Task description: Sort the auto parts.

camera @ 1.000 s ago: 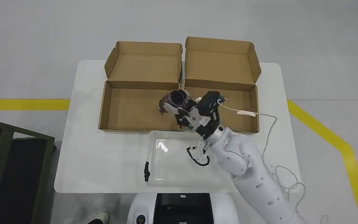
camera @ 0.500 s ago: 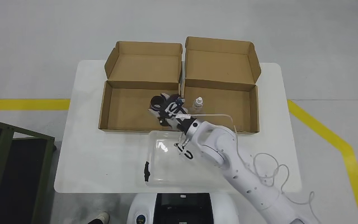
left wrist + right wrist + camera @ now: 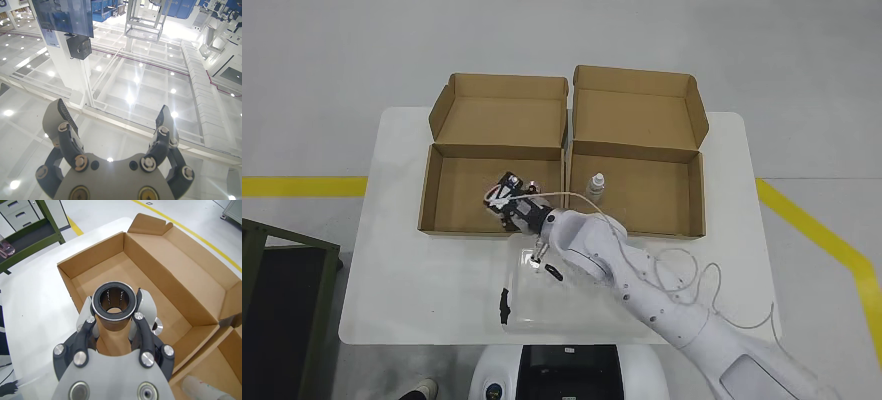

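Observation:
My right gripper [image 3: 508, 193] hangs over the near right part of the left cardboard box [image 3: 454, 198], shut on a black cylindrical bearing [image 3: 502, 189]. In the right wrist view the bearing [image 3: 113, 323] stands between the fingers [image 3: 146, 306] with its open end toward the camera and small balls showing inside. The box floor [image 3: 170, 313] lies below it. A small white bottle [image 3: 595, 185] stands in the right cardboard box [image 3: 652, 200]. My left gripper [image 3: 112, 105] is open, holds nothing, and points at the ceiling.
A clear plastic tray [image 3: 572, 310] sits at the table's near edge with a black piece [image 3: 504, 305] at its left rim. Both box lids stand open at the far side. A green shelf [image 3: 28, 232] stands off the table.
My right arm has swung left with the bearing, from above the wall between the two boxes to over the left box. The white bottle has come into view.

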Robot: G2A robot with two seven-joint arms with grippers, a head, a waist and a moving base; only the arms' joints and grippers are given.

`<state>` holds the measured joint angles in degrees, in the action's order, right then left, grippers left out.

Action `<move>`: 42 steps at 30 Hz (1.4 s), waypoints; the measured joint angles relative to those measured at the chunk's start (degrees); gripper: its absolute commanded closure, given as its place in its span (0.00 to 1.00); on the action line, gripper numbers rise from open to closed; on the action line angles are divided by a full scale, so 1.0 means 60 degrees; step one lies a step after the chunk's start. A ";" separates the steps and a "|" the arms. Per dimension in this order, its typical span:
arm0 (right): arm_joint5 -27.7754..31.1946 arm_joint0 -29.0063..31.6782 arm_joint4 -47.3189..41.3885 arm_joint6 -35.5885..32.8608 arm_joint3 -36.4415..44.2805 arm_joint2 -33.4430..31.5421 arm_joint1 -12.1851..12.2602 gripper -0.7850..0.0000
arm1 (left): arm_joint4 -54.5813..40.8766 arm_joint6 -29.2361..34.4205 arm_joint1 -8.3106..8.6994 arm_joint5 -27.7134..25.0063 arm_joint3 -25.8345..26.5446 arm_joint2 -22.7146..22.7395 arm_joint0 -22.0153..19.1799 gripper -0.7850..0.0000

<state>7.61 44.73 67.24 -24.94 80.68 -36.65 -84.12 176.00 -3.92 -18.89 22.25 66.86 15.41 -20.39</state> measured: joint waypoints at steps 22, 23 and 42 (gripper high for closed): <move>-0.0028 -0.0882 -0.0130 -0.0555 -0.2103 0.0430 -0.0843 0.56 | 0.0000 0.0000 0.0000 0.0000 0.0000 0.0000 0.0000 0.00; -0.0010 -0.0887 -0.0130 -0.0573 -0.2129 0.0418 -0.0859 0.55 | 0.0000 0.0000 0.0000 0.0000 0.0000 0.0000 0.0000 0.00; 0.0904 0.0134 -0.0351 -0.0448 0.0263 -0.0958 -0.0586 0.00 | 0.0000 0.0000 0.0000 0.0000 0.0000 0.0000 0.0000 0.00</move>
<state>13.04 45.54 65.14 -27.63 82.26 -42.40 -87.63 176.00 -3.92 -18.89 22.25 66.86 15.41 -20.39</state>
